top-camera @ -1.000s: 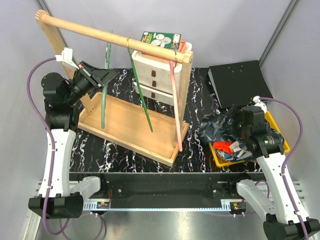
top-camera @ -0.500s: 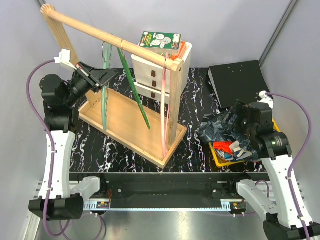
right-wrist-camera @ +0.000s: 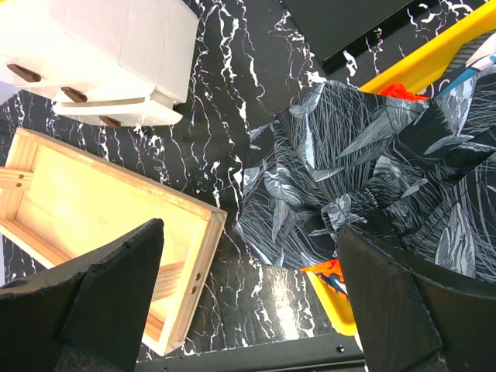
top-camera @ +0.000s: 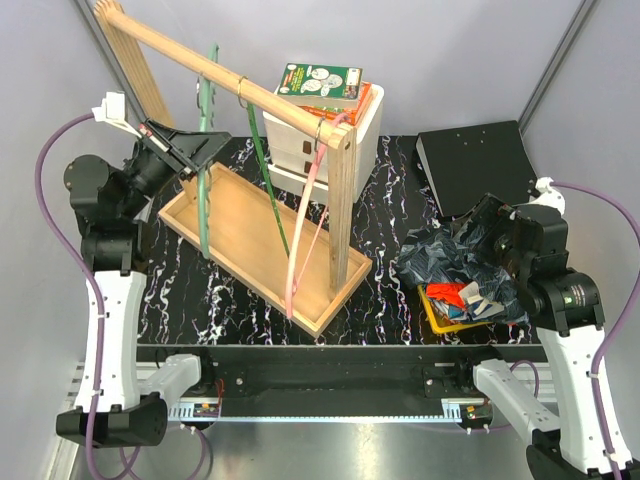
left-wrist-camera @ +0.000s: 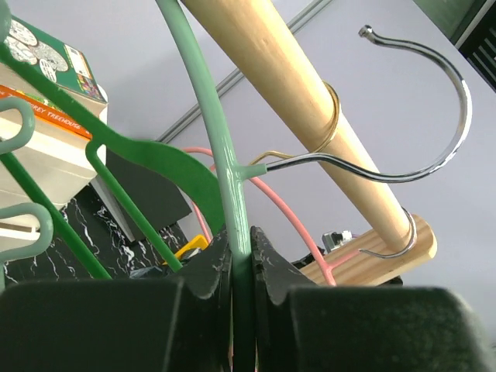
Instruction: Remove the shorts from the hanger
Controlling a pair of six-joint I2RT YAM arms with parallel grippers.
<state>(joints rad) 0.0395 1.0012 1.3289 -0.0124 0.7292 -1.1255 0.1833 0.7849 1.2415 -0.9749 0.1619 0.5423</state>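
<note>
Our left hand (left-wrist-camera: 242,263) clamped on pale green plastic hanger (left-wrist-camera: 221,147) by round wooden rail (left-wrist-camera: 271,70) | our right hand (top-camera: 490,226) spread wide above dark navy-grey patterned shorts (right-wrist-camera: 364,178) | we see shorts heaped over yellow tray (right-wrist-camera: 426,50) on black marbled surface (top-camera: 390,200)

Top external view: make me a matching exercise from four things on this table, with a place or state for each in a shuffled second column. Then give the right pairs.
Things:
1. pale green hanger
2. pink hanger
3. dark patterned shorts
4. book

Places or states:
A. lying on top of the white drawer unit
B. draped over the edge of the yellow bin
C. clamped in the left gripper
D. last on the wooden rail, beside its right-hand post

Pairs: 1-C, 2-D, 3-B, 4-A
</note>
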